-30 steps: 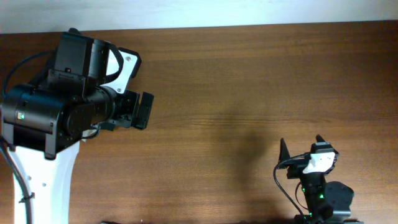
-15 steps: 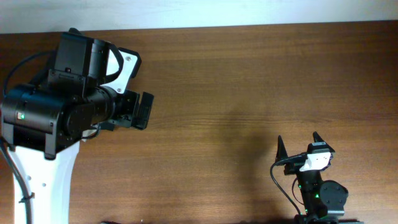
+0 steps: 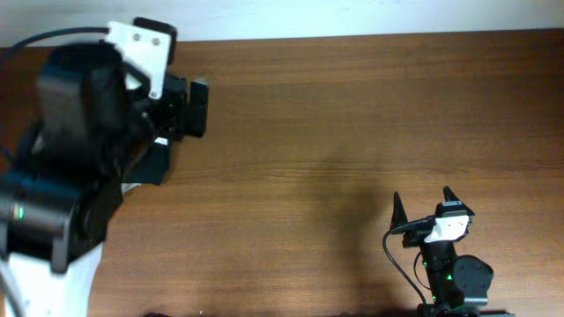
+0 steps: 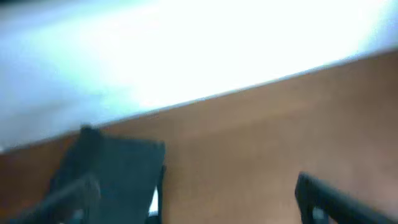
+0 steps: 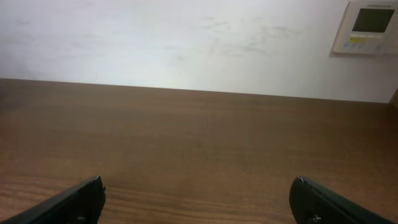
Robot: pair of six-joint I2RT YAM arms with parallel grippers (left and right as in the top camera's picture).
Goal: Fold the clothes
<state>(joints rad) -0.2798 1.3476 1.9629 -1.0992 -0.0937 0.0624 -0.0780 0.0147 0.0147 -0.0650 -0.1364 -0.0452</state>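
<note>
Over the surface [image 3: 352, 106], left jaws at the far-left corner and right jaws near the front edge gape empty.

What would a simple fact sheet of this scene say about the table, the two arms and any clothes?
Surface: brown wooden table, with a white wall behind it
Clothes: dark clothes at the far left of the table
Left side: left end effector near the far left of the table, open, holding nothing; its camera picture is blurred
Right side: right end effector by the near edge, open, holding nothing
Other: white wall panel with a small screen
</note>
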